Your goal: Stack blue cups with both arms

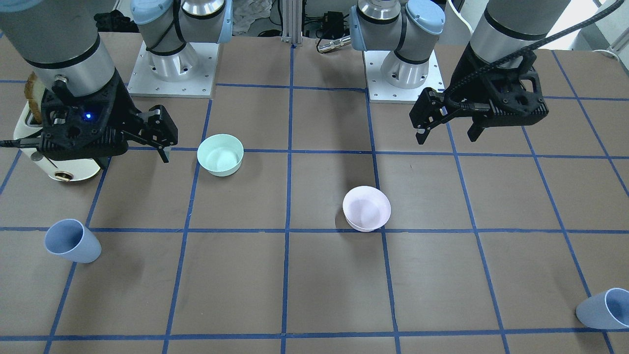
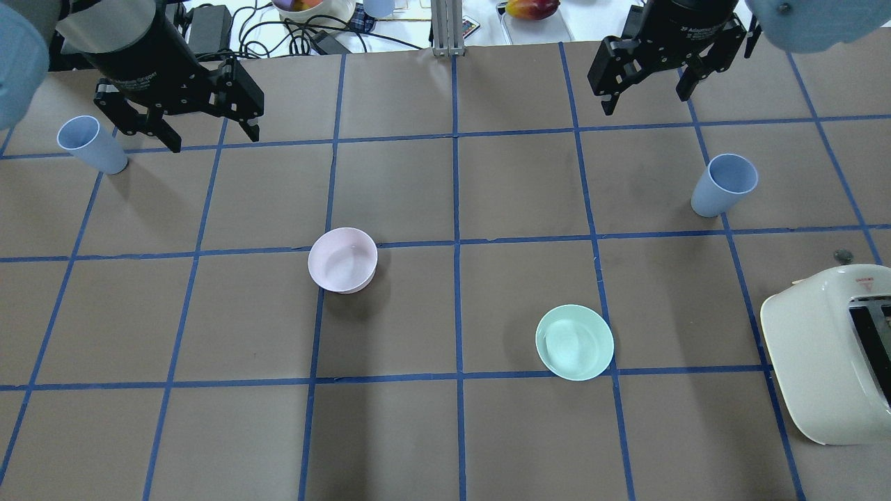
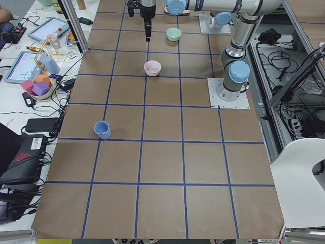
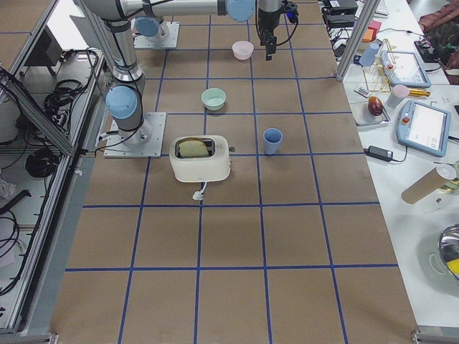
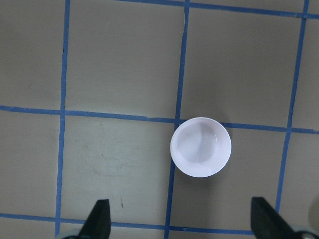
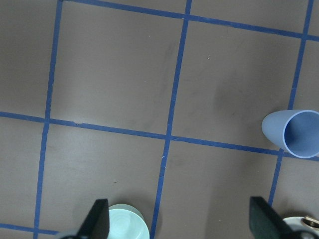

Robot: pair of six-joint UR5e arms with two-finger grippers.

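Note:
Two blue cups stand upright and far apart on the brown table. One blue cup [image 2: 94, 145] [image 1: 604, 309] [image 3: 102, 129] is at the far left. The other blue cup [image 2: 724, 184] [image 1: 72, 241] [image 4: 272, 140] [image 6: 294, 133] is at the far right. My left gripper [image 2: 212, 139] [image 1: 447, 138] [image 5: 182, 221] is open and empty. It hangs high over the table, to the right of the left cup. My right gripper [image 2: 647, 103] [image 1: 137, 157] [image 6: 180, 221] is open and empty. It hangs high, beyond and to the left of the right cup.
A pale pink bowl [image 2: 342, 259] [image 1: 366, 208] [image 5: 201, 147] sits left of centre. A mint-green bowl [image 2: 574, 342] [image 1: 220, 154] [image 6: 127, 221] sits right of centre. A white toaster [image 2: 828, 355] [image 1: 29, 132] [image 4: 201, 159] stands at the near right. Clutter lies past the table's far edge.

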